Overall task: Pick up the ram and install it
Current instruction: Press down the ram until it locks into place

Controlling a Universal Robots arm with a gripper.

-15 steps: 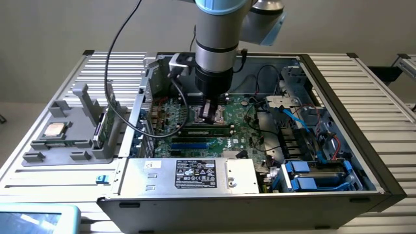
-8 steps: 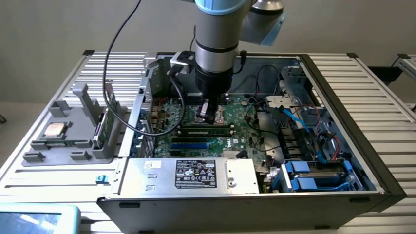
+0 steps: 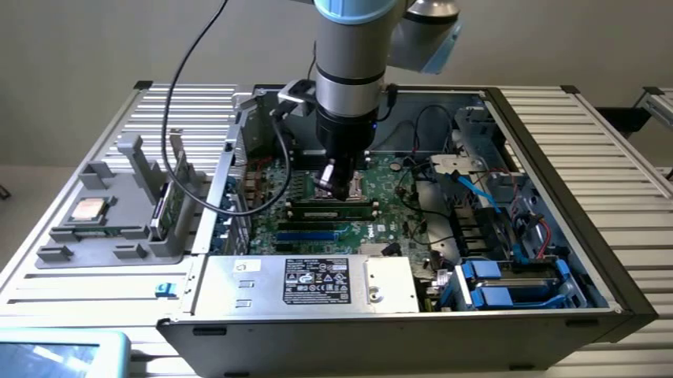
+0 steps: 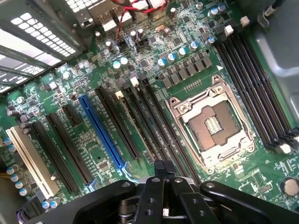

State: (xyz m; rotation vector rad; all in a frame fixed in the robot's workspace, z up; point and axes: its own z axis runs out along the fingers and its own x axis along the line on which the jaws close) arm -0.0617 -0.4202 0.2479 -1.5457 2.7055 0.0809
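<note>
The gripper [image 4: 161, 170], fingers pressed together, hovers over the motherboard [image 4: 140, 88] beside the memory slots [image 4: 154, 121] — descending misaligned risks striking the open CPU socket [image 4: 212, 126].

You're at a lab test bench: slatted metal table [image 3: 589, 150], open computer case [image 3: 421, 315] with bare motherboard [image 4: 140, 70] below the gripper, grey parts holder [image 3: 116, 213] beside.

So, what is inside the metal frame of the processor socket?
The processor socket is empty: its contact field lies bare, with no chip in it. The shut gripper hangs beside it over the memory slots, partly covering them.
</note>
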